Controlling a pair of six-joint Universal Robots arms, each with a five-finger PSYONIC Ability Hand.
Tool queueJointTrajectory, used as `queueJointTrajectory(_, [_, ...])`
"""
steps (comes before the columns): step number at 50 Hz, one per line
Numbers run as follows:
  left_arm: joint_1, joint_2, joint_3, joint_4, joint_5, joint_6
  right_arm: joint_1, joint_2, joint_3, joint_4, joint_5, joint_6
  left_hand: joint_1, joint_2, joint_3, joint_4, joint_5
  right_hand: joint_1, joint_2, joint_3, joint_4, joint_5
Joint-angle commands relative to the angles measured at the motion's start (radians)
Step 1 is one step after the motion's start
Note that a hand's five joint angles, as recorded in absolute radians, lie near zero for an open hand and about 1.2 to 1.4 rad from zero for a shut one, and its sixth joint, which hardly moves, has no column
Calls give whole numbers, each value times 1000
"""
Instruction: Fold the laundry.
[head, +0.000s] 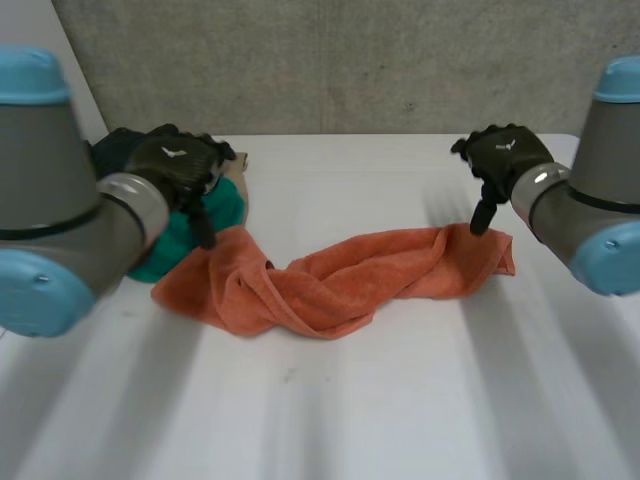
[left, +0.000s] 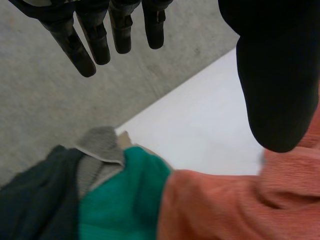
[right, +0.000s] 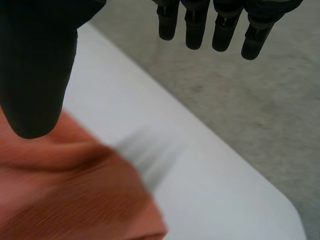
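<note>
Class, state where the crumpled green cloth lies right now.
In the head view the crumpled green cloth lies at the white table's left, under the left hand, touching the twisted orange towel's left end.

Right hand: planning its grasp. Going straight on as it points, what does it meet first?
Probably the orange towel, its end under the right hand; fingers aim at table beyond. Depth unclear.

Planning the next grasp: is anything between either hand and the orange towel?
Nothing visible. The left hand and right hand hang open, one over each end of the orange towel. A green cloth touches the end under the left hand.
</note>
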Motion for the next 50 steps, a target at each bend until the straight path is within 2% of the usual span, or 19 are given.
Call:
queueJointTrajectory(1, [151, -16, -20, 49, 226, 178, 21, -108, 216, 110, -74, -157, 141, 143, 142, 150, 129, 170, 189, 187, 188, 176])
queueJointTrajectory(3, [174, -61, 1, 40, 296, 249, 31, -103, 251, 125, -77, -171, 173, 175, 174, 182, 161, 304, 324, 321, 322, 311])
queueJointTrajectory(6, [174, -117, 26, 23, 352, 303, 37, -89, 279, 119, -79, -168, 191, 193, 192, 200, 179, 449, 468, 465, 466, 455])
queueJointTrajectory(10, [151, -227, 85, -3, 416, 367, 41, -42, 291, 55, -89, -160, 211, 213, 212, 220, 200, 464, 483, 480, 481, 470])
queueJointTrajectory(14, [120, -299, 121, -4, 435, 393, 51, 13, 292, -43, -91, -157, 270, 272, 271, 279, 258, 464, 483, 480, 481, 470])
queueJointTrajectory(18, [93, -339, 142, -10, 435, 421, 54, 52, 289, -117, -91, -163, 375, 377, 376, 384, 364, 464, 483, 480, 481, 470])
queueJointTrajectory(29, [43, -385, 141, -23, 433, 441, 58, 129, 277, -261, -83, -178, 493, 495, 494, 502, 481, 493, 512, 510, 511, 499])
queueJointTrajectory(33, [30, -398, 144, -23, 432, 444, 60, 161, 262, -308, -79, -182, 742, 744, 743, 751, 730, 607, 627, 624, 625, 614])
queueJointTrajectory(34, [28, -398, 147, -21, 429, 439, 60, 173, 253, -317, -79, -183, 955, 957, 956, 964, 943, 721, 741, 738, 739, 727])
queueJointTrajectory(36, [25, -393, 152, -20, 424, 436, 55, 181, 245, -326, -77, -183, 1147, 1149, 1148, 1156, 1135, 833, 853, 850, 851, 839])
queueJointTrajectory(37, [25, -390, 153, -21, 420, 432, 54, 182, 240, -326, -76, -183, 1185, 1187, 1186, 1194, 1174, 938, 958, 955, 956, 945])
queueJointTrajectory(38, [23, -378, 158, -23, 411, 423, 49, 178, 236, -326, -70, -177, 1185, 1188, 1187, 1195, 1174, 1169, 1189, 1186, 1187, 1176])
queueJointTrajectory(41, [22, -340, 158, -30, 386, 401, 40, 156, 231, -320, -54, -168, 1185, 1188, 1187, 1195, 1174, 1172, 1191, 1188, 1189, 1178])
queueJointTrajectory(46, [34, -189, 141, -43, 300, 301, -12, 26, 225, -227, -59, -96, 1185, 1188, 1187, 1195, 1174, 1172, 1191, 1188, 1189, 1178])
queueJointTrajectory(50, [63, -51, 98, -46, 240, 202, -67, -65, 185, -58, -129, -68, 1185, 1188, 1187, 1195, 1174, 1172, 1191, 1188, 1189, 1178])
